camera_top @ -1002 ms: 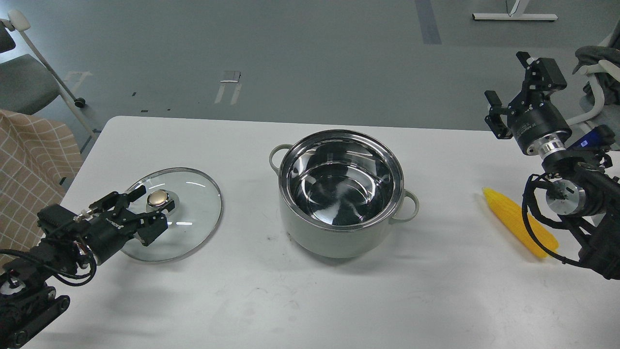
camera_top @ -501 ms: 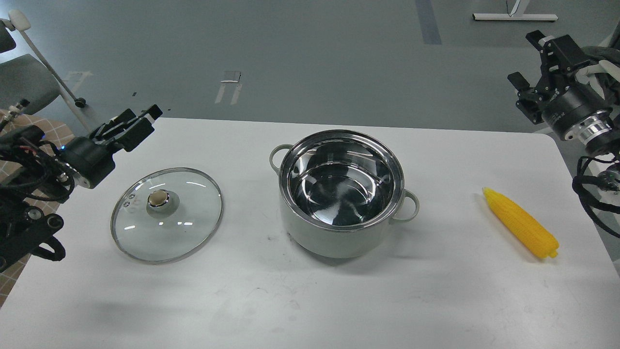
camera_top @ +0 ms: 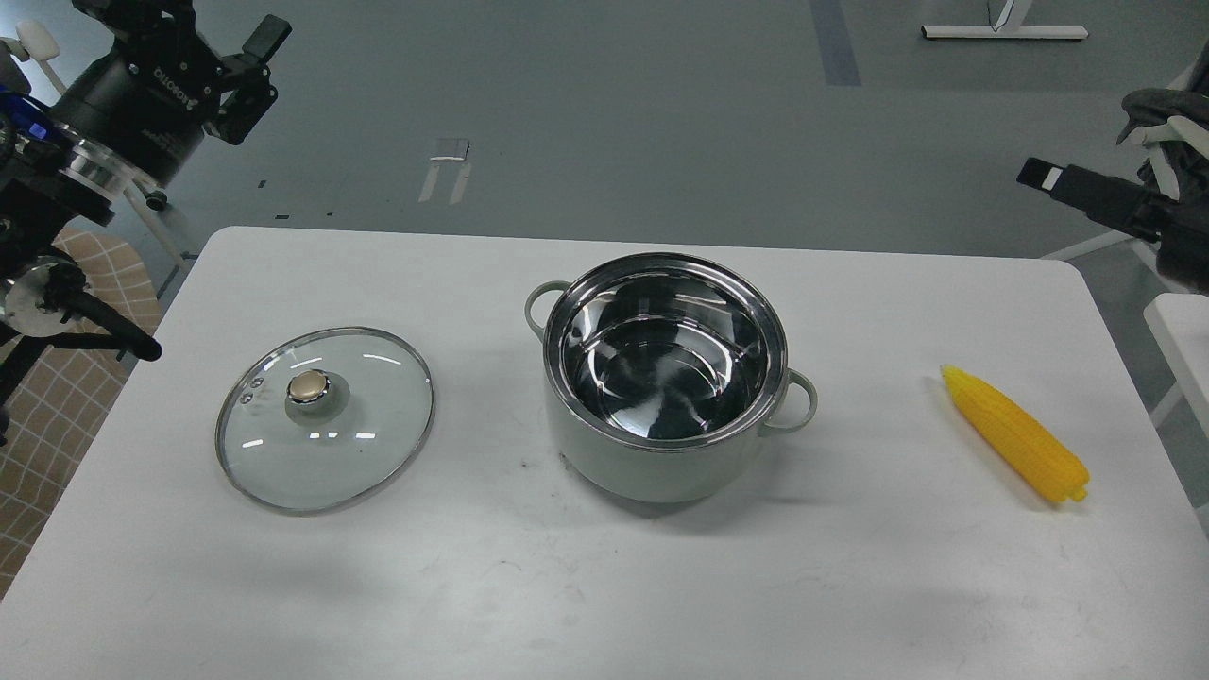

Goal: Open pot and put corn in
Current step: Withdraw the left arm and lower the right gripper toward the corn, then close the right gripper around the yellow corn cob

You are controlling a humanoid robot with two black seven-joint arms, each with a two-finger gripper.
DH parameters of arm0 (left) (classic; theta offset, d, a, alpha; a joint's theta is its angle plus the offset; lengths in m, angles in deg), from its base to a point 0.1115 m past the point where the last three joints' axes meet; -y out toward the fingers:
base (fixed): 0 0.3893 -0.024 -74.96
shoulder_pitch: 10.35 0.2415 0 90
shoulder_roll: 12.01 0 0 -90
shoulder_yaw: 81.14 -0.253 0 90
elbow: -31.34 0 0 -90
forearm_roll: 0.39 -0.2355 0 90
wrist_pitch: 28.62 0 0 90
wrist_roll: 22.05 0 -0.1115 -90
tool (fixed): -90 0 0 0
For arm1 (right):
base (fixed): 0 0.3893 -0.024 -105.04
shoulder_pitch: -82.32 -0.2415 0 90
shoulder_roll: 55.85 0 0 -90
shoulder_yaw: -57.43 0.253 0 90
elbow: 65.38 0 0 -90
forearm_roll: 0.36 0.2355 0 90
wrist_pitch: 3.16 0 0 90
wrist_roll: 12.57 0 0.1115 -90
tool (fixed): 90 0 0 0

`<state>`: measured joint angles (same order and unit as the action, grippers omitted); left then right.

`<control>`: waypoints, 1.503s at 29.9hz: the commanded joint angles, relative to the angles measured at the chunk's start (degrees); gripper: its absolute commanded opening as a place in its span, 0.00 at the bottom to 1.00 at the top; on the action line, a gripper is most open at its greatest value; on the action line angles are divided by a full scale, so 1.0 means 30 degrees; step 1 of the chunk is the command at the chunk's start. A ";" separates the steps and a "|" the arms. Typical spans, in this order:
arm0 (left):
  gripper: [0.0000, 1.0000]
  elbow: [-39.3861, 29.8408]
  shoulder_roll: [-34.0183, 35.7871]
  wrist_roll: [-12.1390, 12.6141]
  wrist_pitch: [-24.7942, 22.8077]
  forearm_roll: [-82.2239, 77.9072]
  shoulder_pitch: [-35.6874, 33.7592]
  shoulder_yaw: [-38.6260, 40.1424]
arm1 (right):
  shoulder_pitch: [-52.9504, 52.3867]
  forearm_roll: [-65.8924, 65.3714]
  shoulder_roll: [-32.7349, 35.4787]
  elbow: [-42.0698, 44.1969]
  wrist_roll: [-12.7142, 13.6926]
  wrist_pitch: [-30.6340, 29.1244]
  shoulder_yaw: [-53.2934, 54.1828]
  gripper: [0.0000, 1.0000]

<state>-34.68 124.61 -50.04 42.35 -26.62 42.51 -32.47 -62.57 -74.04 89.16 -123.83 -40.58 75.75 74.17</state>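
Observation:
The pale grey-green pot stands open in the middle of the white table; its shiny steel inside is empty. Its glass lid with the gold knob lies flat on the table to the pot's left. The yellow corn lies on the table far right, tapered end pointing away. My left gripper is raised at the top left, beyond the table, jaws apart and empty. My right gripper is at the right edge, beyond the table's far right corner, seen as one dark bar.
A checked cloth and a grey chair's leg stand left of the table. Another white surface and a chair are at the right edge. Grey floor lies behind.
My left gripper let go of the lid's knob, rose and drew back to the top left. My right arm drew back up and to the right, uncovering the corn. Lid, pot and corn stayed put.

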 commanded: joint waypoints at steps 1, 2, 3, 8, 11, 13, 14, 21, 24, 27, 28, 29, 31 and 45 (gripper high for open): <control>0.92 0.0003 -0.0070 -0.0004 -0.0071 0.0130 -0.0014 0.0067 | 0.0189 -0.3611 0.0500 -0.0057 0.0002 0.0939 -0.1094 1.00; 0.92 0.0003 -0.0071 -0.0004 -0.0071 0.0130 -0.0014 0.0067 | 0.0219 -0.4146 0.0501 -0.0057 0.0002 0.1146 -0.1360 1.00; 0.92 0.0003 -0.0100 -0.0004 -0.0071 0.0130 -0.0014 0.0067 | 0.0248 -0.5079 0.0501 -0.0057 0.0002 0.1554 -0.1885 1.00; 0.92 -0.0173 -0.0071 -0.0004 -0.0071 0.0130 0.0015 0.0097 | 0.0804 -0.7312 0.0355 0.0118 0.0002 0.2641 -0.3266 1.00; 0.92 -0.0378 -0.0041 -0.0004 -0.0071 0.0130 0.0044 0.0097 | 0.1478 -0.8544 0.0267 0.0206 0.0002 0.2964 -0.3326 1.00; 0.92 -0.0437 -0.0041 -0.0004 -0.0041 0.0130 0.0044 0.0126 | 0.1771 -0.8955 0.0033 0.0411 0.0002 0.2994 -0.3355 1.00; 0.92 -0.0466 -0.0070 -0.0004 -0.0012 0.0101 0.0044 0.0126 | 0.1946 -0.9014 -0.0054 0.0440 0.0002 0.3023 -0.3355 1.00; 0.92 -0.0525 -0.0217 -0.0004 0.0105 0.0101 0.0073 0.0126 | 0.3030 -0.9073 -0.1487 0.1931 0.0002 0.3023 -0.3355 1.00; 0.92 -0.0525 -0.0275 -0.0004 0.0134 0.0101 0.0074 0.0126 | 0.3382 -0.9073 -0.2249 0.2665 0.0002 0.3023 -0.3355 1.00; 0.92 -0.0525 -0.0276 -0.0004 0.0134 0.0101 0.0103 0.0126 | 0.3559 -0.9073 -0.2864 0.3454 0.0002 0.3023 -0.3355 1.00; 0.92 -0.0525 -0.0276 -0.0004 0.0134 0.0101 0.0103 0.0126 | 0.3588 -0.9073 -0.3013 0.3661 0.0002 0.3052 -0.3355 1.00; 0.92 -0.0554 -0.0276 -0.0004 0.0134 0.0101 0.0103 0.0126 | 0.3589 -0.9073 -0.3275 0.4011 0.0002 0.3053 -0.3384 0.99; 0.92 -0.0554 -0.0246 -0.0004 0.0134 0.0072 0.0103 0.0155 | 0.3734 -0.9073 -0.3628 0.4307 0.0002 0.3082 -0.3384 0.96; 0.92 -0.0583 -0.0276 -0.0004 0.0105 0.0072 0.0220 0.0360 | 0.4233 -0.9572 -0.4831 0.5568 0.0002 0.3901 -0.3882 0.20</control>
<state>-36.40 123.79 -50.05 42.74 -26.35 43.03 -31.49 -50.08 -102.76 74.69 -106.98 -40.57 86.89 62.56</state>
